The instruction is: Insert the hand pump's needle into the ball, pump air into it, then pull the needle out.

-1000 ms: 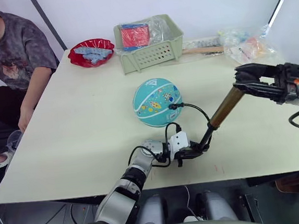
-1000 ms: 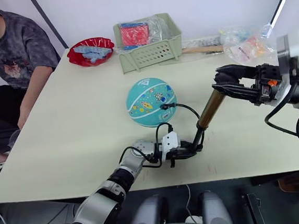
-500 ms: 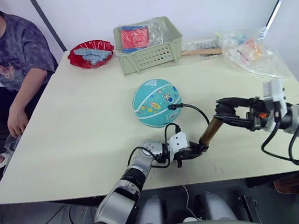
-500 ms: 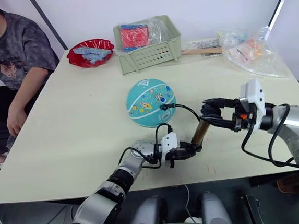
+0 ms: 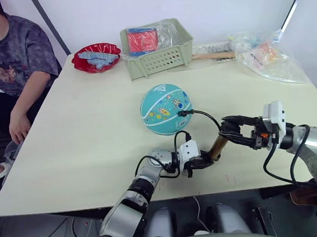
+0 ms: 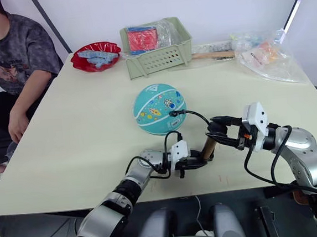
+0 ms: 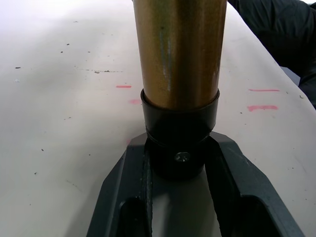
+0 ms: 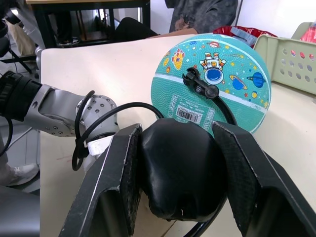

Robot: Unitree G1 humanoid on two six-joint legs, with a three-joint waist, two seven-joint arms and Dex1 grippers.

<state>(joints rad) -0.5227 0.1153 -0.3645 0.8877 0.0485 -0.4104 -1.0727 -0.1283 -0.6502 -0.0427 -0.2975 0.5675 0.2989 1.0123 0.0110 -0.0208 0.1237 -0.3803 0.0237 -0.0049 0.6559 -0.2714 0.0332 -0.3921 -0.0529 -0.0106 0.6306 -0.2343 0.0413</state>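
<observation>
The teal ball (image 5: 166, 108) rests mid-table. The needle's black fitting (image 5: 182, 114) sits against the ball's near right side; the needle itself is hidden. A thin black hose (image 5: 208, 117) loops from the fitting toward the hand pump (image 5: 218, 145), which leans up to the right on the table. My left gripper (image 5: 204, 160) is shut on the pump's black bottom cap (image 7: 180, 133), below the bronze barrel (image 7: 180, 49). My right gripper (image 5: 231, 127) is shut on the pump's black handle (image 8: 180, 170), pressed close to the barrel. The right wrist view has the ball (image 8: 222, 74) and fitting (image 8: 200, 86) just beyond the handle.
A green basket (image 5: 158, 46) with packaged items and a red bowl (image 5: 96, 55) stand at the back. Plastic bags (image 5: 270, 59) lie at the back right. A person (image 5: 9, 59) sits at the table's left side. The table's front edge (image 5: 99, 197) runs just below my left gripper.
My right gripper has come down and left with the handle, pushing it and the barrel down toward my left gripper, so the pump is now much shorter. The left gripper and the ball have stayed put.
</observation>
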